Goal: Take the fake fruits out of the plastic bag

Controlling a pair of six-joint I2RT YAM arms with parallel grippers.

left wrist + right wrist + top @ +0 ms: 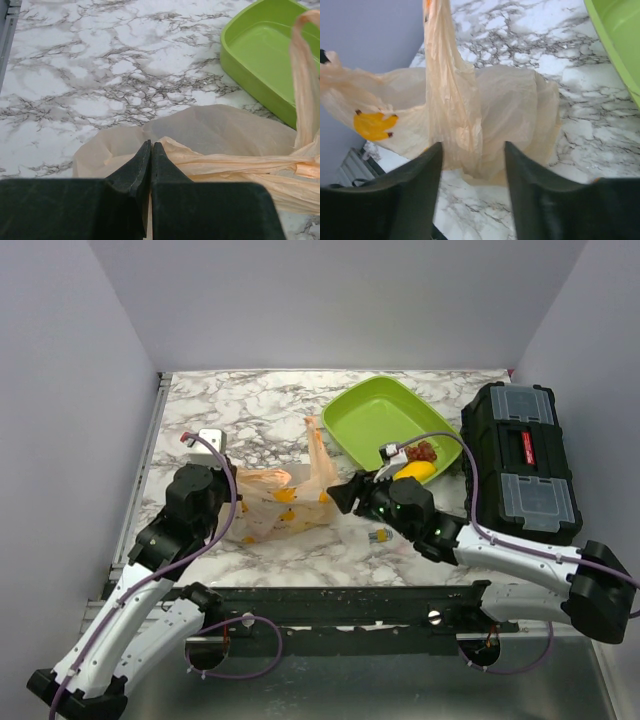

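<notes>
The peach plastic bag (283, 502) lies crumpled on the marble, one handle (440, 65) standing up. My left gripper (151, 144) is at the bag's left end, shut with a fold of bag film (215, 130) pinched between its fingers. At the bag's right edge (510, 110) my right gripper (472, 145) is open, nothing between its fingers. From above, the left gripper (240, 508) and right gripper (340, 498) flank the bag. A yellow fake fruit (416, 471) and a dark red one (426, 451) lie in the green tray's near corner. No fruit shows inside the bag.
The lime-green tray (375, 415) sits behind and to the right of the bag; its rim (235, 70) shows in the left wrist view. A black toolbox (520, 460) stands at far right. A small yellow-and-blue object (380, 536) lies near the right arm.
</notes>
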